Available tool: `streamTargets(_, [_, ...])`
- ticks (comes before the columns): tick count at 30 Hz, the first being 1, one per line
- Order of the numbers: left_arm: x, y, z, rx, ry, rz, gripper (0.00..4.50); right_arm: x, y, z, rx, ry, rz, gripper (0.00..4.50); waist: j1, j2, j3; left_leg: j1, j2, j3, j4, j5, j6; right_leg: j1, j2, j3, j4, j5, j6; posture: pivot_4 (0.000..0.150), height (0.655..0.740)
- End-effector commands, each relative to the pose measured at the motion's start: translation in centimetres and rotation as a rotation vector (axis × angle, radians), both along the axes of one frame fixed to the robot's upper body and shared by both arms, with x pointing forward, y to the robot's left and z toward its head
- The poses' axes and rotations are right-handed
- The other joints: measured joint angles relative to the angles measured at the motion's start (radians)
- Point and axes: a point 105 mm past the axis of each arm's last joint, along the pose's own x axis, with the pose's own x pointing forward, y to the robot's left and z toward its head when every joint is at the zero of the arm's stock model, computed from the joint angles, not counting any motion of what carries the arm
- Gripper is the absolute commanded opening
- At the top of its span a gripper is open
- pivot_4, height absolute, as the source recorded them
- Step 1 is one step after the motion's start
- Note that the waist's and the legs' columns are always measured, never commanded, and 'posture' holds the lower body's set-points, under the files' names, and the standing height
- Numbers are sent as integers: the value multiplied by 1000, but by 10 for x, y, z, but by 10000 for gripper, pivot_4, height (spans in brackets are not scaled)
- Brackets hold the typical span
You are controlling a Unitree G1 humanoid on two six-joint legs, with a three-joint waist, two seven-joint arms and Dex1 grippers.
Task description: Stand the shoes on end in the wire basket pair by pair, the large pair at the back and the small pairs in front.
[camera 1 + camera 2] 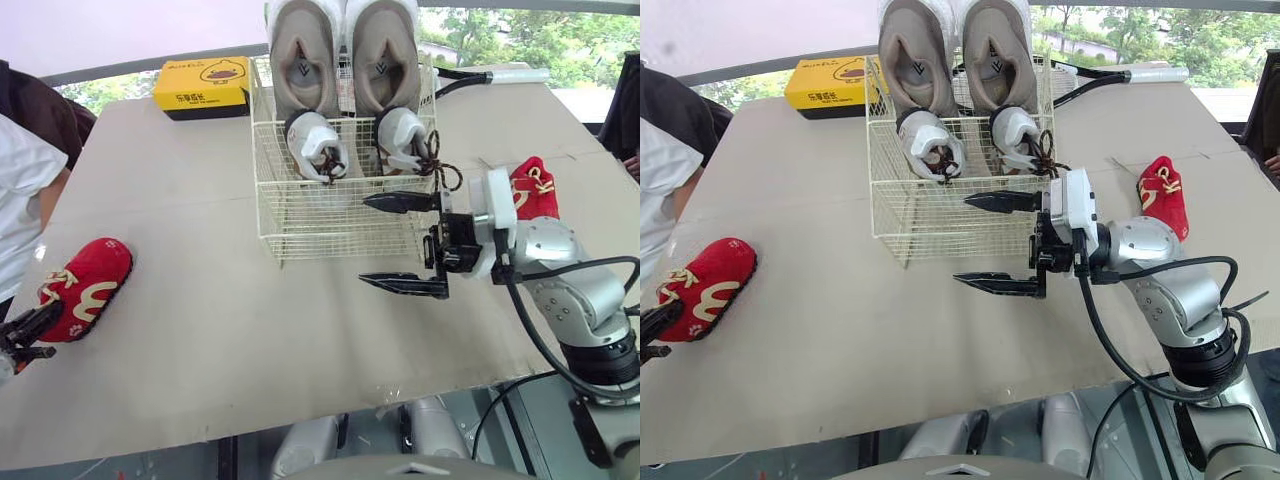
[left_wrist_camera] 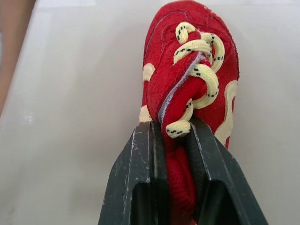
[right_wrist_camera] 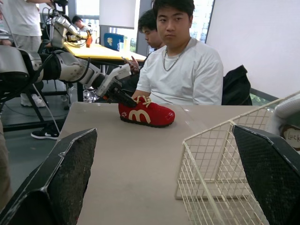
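The wire basket (image 1: 340, 215) stands at the table's far middle. A large beige pair (image 1: 343, 55) stands on end at its back, and a small white pair (image 1: 357, 142) stands in front of it. One red shoe (image 1: 88, 285) with yellow laces lies at the left, and my left gripper (image 1: 45, 318) is shut on its heel collar (image 2: 178, 154). The other red shoe (image 1: 533, 187) lies at the right, behind my right arm. My right gripper (image 1: 405, 243) is open with nothing between its fingers, by the basket's front right corner.
A yellow box (image 1: 200, 87) lies behind the basket on the left. A white rod (image 1: 505, 75) lies at the far right. A person in a white shirt (image 3: 180, 70) sits at the table's left edge, close to the held shoe. Bare tabletop (image 1: 230, 330) lies in front of the basket.
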Motion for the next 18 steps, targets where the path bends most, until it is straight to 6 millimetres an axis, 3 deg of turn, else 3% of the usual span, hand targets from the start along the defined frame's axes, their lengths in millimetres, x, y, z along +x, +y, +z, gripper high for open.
streamTargets(1, [11,-25,43,-24,-165,-124,2782,-2,-1,9,27,-40,-1,45000,-1,-3,0,0,0,0,0,0,0,0,0,0,0,0,0,1500,7400])
streamTargets(7, [25,-87,77,76,-196,-446,2782,3,-1,12,26,-47,7,45000,-16,-7,0,-2,1,0,1,0,0,-1,0,0,-1,0,0,1500,7400])
streamTargets(11, [42,-118,134,238,-319,-639,2782,9,-3,21,-24,-47,14,45000,-22,-7,1,-4,1,-2,1,0,0,-3,0,-3,0,0,0,1500,7400])
streamTargets(15, [57,-146,209,445,-439,-805,2782,20,-13,48,-78,-60,-32,45000,-27,-7,2,-11,1,-5,3,0,-1,-6,0,-7,-1,1,-1,1500,7400])
streamTargets(18, [55,-175,236,581,-442,-988,2782,24,-29,77,-118,-40,-72,45000,-33,-6,3,-17,-1,-4,4,0,-1,-12,-3,-14,-1,1,-1,1500,7400])
